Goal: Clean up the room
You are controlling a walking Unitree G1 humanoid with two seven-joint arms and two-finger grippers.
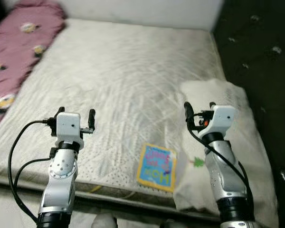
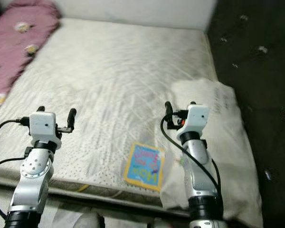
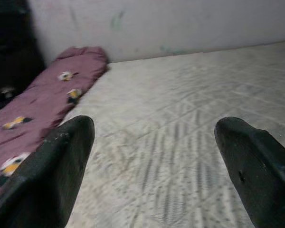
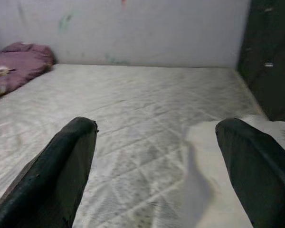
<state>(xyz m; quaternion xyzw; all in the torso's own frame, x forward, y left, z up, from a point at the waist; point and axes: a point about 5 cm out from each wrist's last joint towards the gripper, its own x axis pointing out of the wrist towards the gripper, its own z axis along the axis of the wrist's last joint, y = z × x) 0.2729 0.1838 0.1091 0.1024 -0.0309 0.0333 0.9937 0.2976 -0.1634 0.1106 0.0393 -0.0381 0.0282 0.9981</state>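
Robot stands at the near edge of a bare white quilted mattress (image 1: pixel 133 80). Both arms raised over it, nothing grasped.

Left claw (image 1: pixel 76 116): fingers spread wide, empty, over the near-left part of the mattress. Right claw (image 1: pixel 199 109): also spread wide, empty, above the near edge of a white pillow (image 1: pixel 228 137) that lies at the near right.

Task items seen: a small square picture book with yellow border and blue cover (image 1: pixel 156 167), lying flat at the near edge of the mattress, between the two arms and just beside the pillow; nearer the right arm. A rumpled maroon blanket with small yellow cartoon prints (image 1: pixel 19 52) lies along the far-left side.

Judged step: approach stage, no pick begun. The book looks like the closest loose item. Next move likely calls for lowering the right claw down and nearward onto the book. A flat book on soft bedding leaves little edge to pinch, so a grip at its border seems needed.
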